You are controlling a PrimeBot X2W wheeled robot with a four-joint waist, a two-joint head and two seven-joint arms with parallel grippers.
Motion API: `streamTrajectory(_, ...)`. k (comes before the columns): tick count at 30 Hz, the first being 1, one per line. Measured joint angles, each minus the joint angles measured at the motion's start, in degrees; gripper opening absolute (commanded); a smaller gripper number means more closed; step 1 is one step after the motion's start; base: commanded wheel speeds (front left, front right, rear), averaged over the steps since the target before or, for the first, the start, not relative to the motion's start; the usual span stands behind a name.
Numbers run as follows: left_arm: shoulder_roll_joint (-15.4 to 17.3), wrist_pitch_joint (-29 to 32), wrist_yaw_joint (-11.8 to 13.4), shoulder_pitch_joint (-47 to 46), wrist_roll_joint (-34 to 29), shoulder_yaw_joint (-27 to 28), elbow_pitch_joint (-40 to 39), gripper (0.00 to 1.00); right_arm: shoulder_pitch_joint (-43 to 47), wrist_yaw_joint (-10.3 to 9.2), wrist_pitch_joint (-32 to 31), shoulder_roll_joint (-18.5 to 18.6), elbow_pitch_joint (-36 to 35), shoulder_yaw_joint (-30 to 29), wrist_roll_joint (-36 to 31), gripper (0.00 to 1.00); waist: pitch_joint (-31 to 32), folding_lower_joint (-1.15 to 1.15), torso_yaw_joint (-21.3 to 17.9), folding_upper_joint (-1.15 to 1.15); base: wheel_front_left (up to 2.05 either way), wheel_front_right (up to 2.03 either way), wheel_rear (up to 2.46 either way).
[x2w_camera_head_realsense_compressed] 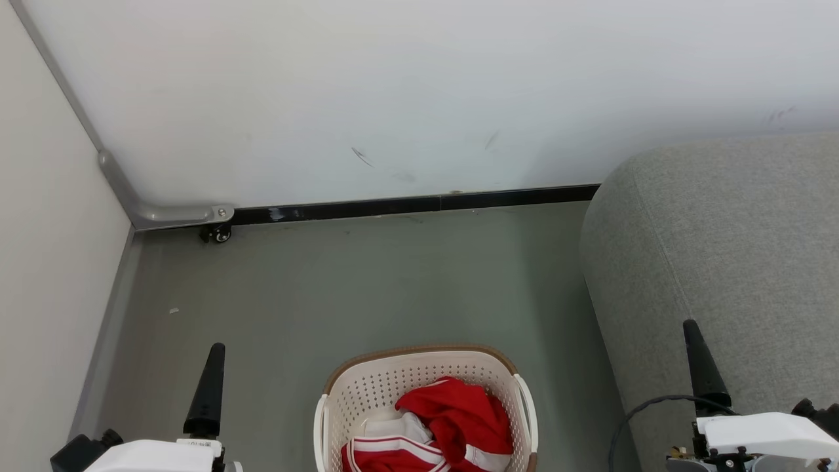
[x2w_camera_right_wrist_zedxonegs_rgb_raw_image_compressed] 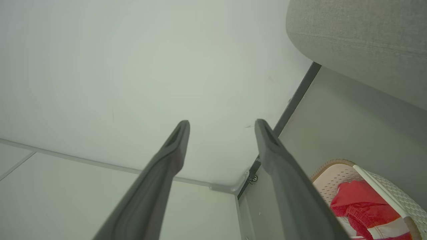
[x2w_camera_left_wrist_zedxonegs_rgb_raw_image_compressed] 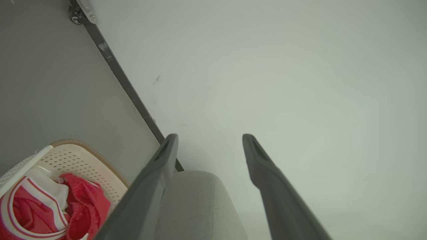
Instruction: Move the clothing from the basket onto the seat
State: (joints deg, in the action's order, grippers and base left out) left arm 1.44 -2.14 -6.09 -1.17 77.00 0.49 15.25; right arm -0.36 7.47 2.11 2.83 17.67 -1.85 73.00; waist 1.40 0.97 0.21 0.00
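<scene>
Reaching down into the basket (x2w_camera_head_realsense_compressed: 380,387) looks like the step in hand, since the clothing (x2w_camera_head_realsense_compressed: 452,419) lies heaped inside it, red folds over a white panel with striped trim, and none of it is on the seat (x2w_camera_head_realsense_compressed: 721,249). The left gripper (x2w_camera_left_wrist_zedxonegs_rgb_raw_image_compressed: 210,138) hangs above the floor and the right gripper (x2w_camera_right_wrist_zedxonegs_rgb_raw_image_compressed: 222,123) above the seat, both with fingers spread wide, holding nothing. To do it well, I would bring one gripper straight down over the raised red fold, clear of the brown rim and side handles, and pinch a thick bunch rather than a thin striped edge. The lift should be high enough for trailing fabric to clear the rim, because a light basket may drag or tip if cloth snags. The right arm seems the better choice, as the seat stands on that side, near the basket with a strip of floor between. The floor (x2w_camera_head_realsense_compressed: 367,282) is smooth grey-green and bare around the basket. A scuffed white wall (x2w_camera_head_realsense_compressed: 393,98) meets it at a dark baseboard (x2w_camera_head_realsense_compressed: 419,203), and a small caster (x2w_camera_head_realsense_compressed: 219,234) sits in the left corner.
</scene>
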Motion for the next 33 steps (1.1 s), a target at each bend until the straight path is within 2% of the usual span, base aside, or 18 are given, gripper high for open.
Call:
streamTrajectory(7,0.05,-1.55,0.58,0.0,-6.68,-0.75,-1.11,1.0,0.0,0.0,1.7,-0.01,0.09,0.26,-6.39,1.0,0.37,-0.01,0.1,0.0,0.0,0.0,0.0)
streamTrajectory(12,0.14,-2.58,1.31,0.02,-12.38,-1.69,-2.14,1.0,0.0,0.0,2.53,-0.02,0.23,0.34,-10.83,1.0,0.42,-0.22,0.13,0.0,0.0,0.0,0.0)
streamTrajectory(16,0.16,-3.12,1.78,0.03,-14.33,-1.96,-2.82,1.0,0.0,0.0,3.07,-0.03,0.48,0.56,-13.43,1.0,0.37,-0.38,0.14,0.0,0.0,0.0,0.0)
streamTrajectory(24,0.69,-4.54,2.57,0.03,-25.73,-4.06,-4.25,1.0,-0.16,0.0,4.79,-0.07,0.67,0.98,-21.35,1.0,0.09,-0.75,0.16,0.0,0.0,0.0,0.0)
streamTrajectory(33,1.54,-6.72,4.15,0.05,-36.98,-6.27,-4.76,1.0,-0.84,0.0,6.49,-0.08,1.33,1.98,-30.71,1.0,-0.11,-0.89,0.19,0.0,0.0,0.0,0.0)
